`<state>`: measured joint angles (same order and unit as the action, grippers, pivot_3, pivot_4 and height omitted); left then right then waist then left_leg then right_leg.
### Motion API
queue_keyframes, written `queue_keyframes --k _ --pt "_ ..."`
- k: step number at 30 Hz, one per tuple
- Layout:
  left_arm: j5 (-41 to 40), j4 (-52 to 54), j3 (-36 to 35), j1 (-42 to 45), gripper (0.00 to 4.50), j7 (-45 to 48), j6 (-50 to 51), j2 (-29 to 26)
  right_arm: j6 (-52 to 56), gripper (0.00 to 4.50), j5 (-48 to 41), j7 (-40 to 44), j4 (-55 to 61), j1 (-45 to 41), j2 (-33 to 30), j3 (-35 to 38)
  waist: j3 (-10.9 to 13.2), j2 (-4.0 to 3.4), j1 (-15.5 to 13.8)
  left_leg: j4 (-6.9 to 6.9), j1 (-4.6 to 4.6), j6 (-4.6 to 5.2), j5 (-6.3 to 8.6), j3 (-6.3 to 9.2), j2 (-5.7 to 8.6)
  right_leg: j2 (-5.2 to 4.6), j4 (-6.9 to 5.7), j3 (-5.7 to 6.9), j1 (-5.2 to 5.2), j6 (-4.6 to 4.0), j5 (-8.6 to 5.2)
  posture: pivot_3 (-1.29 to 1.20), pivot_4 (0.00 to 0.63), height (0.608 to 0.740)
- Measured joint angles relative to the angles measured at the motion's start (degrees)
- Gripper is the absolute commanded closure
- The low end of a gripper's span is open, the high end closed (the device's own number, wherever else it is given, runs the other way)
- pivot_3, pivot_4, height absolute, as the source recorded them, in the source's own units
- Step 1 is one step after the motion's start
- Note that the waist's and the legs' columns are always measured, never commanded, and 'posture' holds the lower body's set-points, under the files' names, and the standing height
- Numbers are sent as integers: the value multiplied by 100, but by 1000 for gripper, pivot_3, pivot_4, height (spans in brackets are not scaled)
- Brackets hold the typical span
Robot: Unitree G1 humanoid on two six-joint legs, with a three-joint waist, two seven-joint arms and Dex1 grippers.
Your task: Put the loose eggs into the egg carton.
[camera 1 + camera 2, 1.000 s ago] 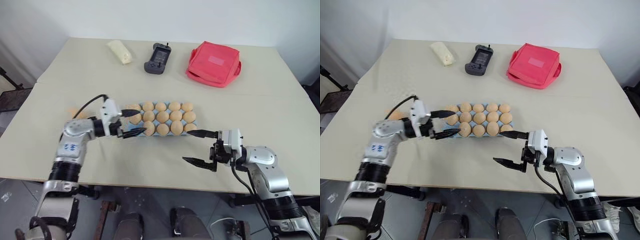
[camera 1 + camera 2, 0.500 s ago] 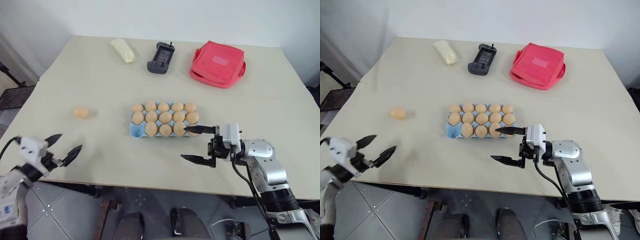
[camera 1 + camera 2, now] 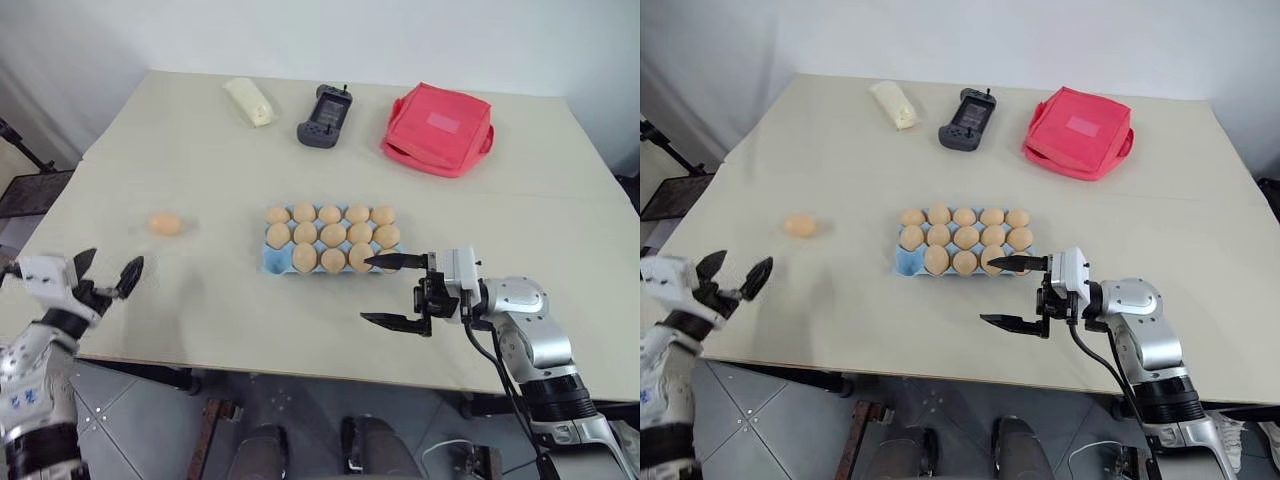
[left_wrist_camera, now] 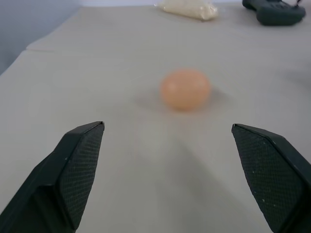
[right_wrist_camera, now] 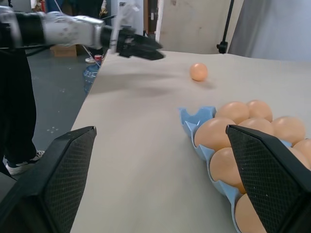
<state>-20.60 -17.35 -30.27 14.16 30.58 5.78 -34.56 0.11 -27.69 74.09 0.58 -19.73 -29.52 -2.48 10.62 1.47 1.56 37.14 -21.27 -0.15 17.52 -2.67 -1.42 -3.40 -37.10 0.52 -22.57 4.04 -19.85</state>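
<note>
You have one loose egg (image 3: 164, 223) left on the table (image 3: 520, 210): a small, smooth, tan-orange oval lying toward the left edge, well apart from the carton. In the left wrist view it sits ahead of the claw, between the lines of the two fingers but not touched.

The egg carton (image 3: 273, 262) is a light blue moulded tray with scalloped cup walls, lidless, resting near the middle of the table toward the near edge. You can count fourteen eggs in it, all the same matte tan-orange. The one empty cup is at the carton's near-left corner, where bare blue shows.

Your left gripper (image 3: 104, 275) hovers at the near-left edge of the table, its two black fingers spread wide and holding nothing. The finger pads (image 4: 81, 170) carry a fine cross-hatched texture.

Your right gripper (image 3: 388, 291) hangs by the near edge just beside the carton's right end, pointing across toward the left. Its fingers are also wide apart and empty; the upper fingertip lies over the carton's near-right corner.

Along the far edge you have three other things: a pale cream oblong packet (image 3: 249, 101) with a soft wrinkled skin, a dark grey handheld controller (image 3: 322, 115), and a red square fabric pouch (image 3: 437, 128).
</note>
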Motion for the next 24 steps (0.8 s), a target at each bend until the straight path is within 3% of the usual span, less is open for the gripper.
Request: queue_keyframes --k 8,18,21,24 --pt "466 -1895 800 1839 20 84 -179 -185 -1 0 -1 -109 20 22 109 -2 0 0 3 7 -2 -2 3 -12 -2 -16 -16 65 -4 6 3 0 150 740" --pt "948 -3953 1290 2804 20 116 -749 -187 -1 0 3 -138 37 48 119 -45 0 1 -4 17 -4 -7 4 -24 -4 -18 -37 76 -10 7 4 0 150 740" --pt "981 -4199 1336 2870 581 88 -916 -179 -2 0 3 -171 39 49 119 -45 0 2 -4 20 -4 -7 4 -24 -4 -20 -39 76 -10 7 4 0 150 740" --pt "980 -4220 1342 2878 1501 225 -1095 -161 -3 0 3 -193 39 49 120 -46 1 2 -6 22 -4 -9 3 -24 -4 -20 -41 76 -10 7 4 0 150 740"
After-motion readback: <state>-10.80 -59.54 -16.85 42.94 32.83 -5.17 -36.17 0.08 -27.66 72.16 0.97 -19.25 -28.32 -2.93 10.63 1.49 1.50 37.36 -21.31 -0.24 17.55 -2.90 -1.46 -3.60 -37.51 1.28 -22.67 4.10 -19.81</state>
